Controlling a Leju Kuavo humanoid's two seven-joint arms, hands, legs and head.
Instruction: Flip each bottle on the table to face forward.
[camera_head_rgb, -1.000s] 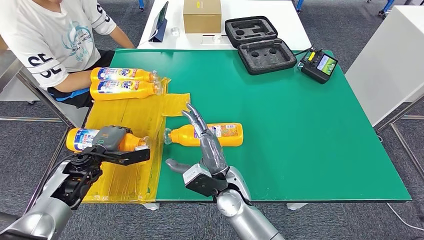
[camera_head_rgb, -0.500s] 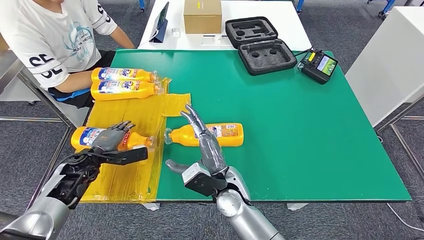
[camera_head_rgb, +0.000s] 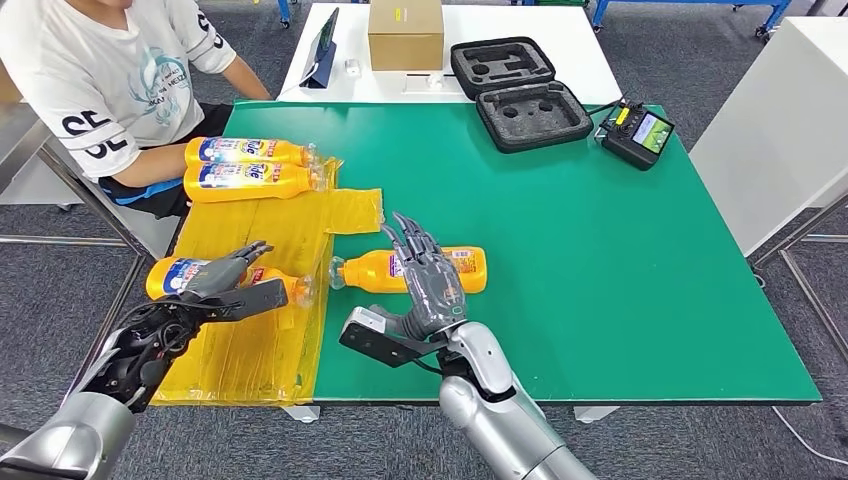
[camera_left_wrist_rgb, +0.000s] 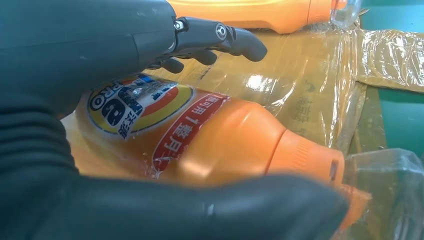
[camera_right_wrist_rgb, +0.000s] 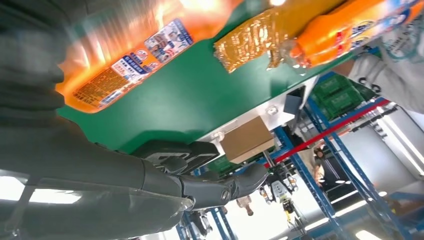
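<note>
1. Four orange plastic detergent bottles lie on their sides on the green table (camera_head_rgb: 600, 260), all but the middle one with their caps pointing toward the table's middle.
2. Two of them, the far pair of orange bottles (camera_head_rgb: 250, 167), lie touching side by side on a crinkled yellow plastic sheet (camera_head_rgb: 290, 225) that covers the table's left edge, just in front of a seated person in a white printed T-shirt (camera_head_rgb: 110, 80).
3. The near-left orange bottle (camera_head_rgb: 185, 272) also lies on that sheet, blue-and-red label turned up.
4. The robot's left hand (camera_head_rgb: 228, 283) hovers at this bottle with fingers spread and straight; the left wrist view shows the thumb and fingers either side of it, clasping nothing.
5. The middle orange bottle (camera_head_rgb: 462, 268) lies on the bare green surface just beside the sheet, small-print label up.
6. The robot's right hand (camera_head_rgb: 430, 285) is over this bottle's middle, fingers extended across it; they do not press on it.
7. At the far side sit an open black foam-lined case (camera_head_rgb: 520, 88), a black handheld controller (camera_head_rgb: 637, 131) and a brown cardboard box (camera_head_rgb: 405, 32).
</note>
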